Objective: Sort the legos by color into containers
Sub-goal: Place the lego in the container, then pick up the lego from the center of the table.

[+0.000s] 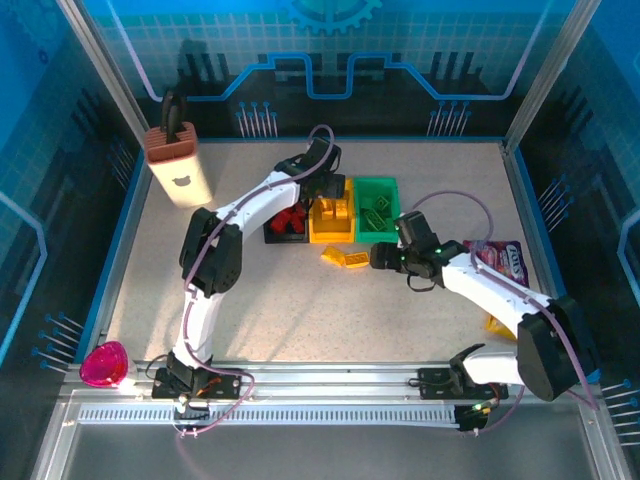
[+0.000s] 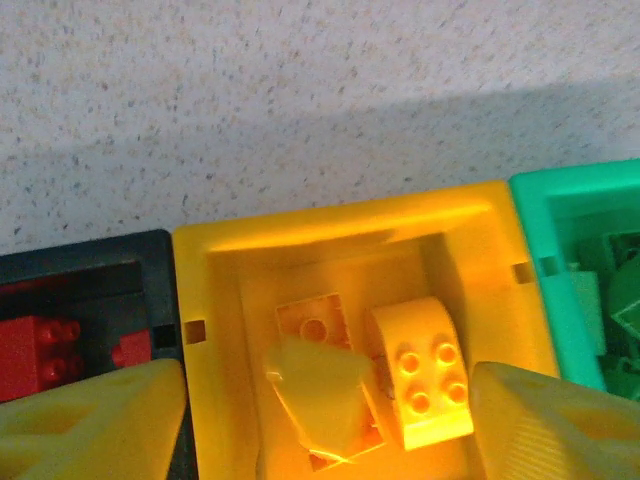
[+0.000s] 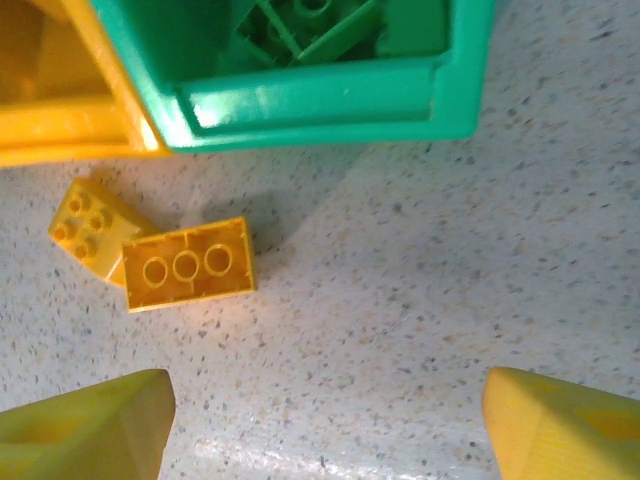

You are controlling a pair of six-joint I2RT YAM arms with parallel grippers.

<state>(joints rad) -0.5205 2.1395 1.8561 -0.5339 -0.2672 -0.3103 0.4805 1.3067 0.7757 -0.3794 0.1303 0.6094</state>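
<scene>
Legos (image 3: 188, 264) on speckled table (image 1: 300, 300), blue walls (image 1: 420, 40)

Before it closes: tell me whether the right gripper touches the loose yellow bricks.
Apart. Right wrist view shows bare table between the right gripper and the yellow bricks.

Three bins stand in a row mid-table: left bin (image 1: 285, 240), middle bin (image 2: 340, 215), right bin (image 1: 377, 183). My left pincer (image 2: 330, 400) hangs over the middle one, with bricks (image 2: 425, 375) inside it. Just before the middle and right bins, two loose bricks (image 3: 188, 265) lie on the table (image 1: 300, 300), touching, I think, left of my right pincer (image 1: 385, 257).
</scene>
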